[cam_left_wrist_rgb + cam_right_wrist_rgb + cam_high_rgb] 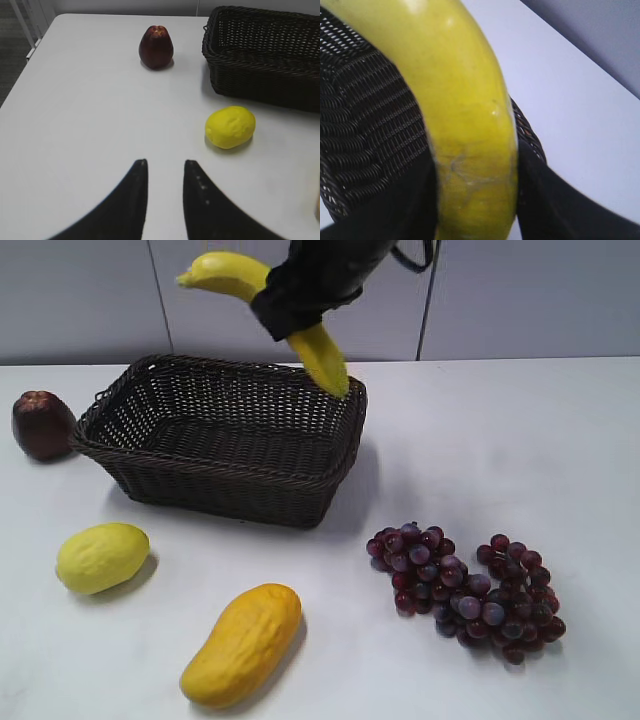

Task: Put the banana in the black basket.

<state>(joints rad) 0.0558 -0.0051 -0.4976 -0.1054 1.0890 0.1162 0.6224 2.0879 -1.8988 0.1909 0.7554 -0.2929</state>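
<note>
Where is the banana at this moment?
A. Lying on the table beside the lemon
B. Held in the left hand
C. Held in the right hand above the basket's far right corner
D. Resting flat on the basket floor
C: the right hand grips the banana in the air, its lower end over the far right rim of the black basket.

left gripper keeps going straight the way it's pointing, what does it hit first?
Probably nothing soon. The open left gripper points across bare table. The lemon sits right of that line, and the dark red fruit lies far ahead, roughly on it, so that is likely first, though depth is unclear.
</note>
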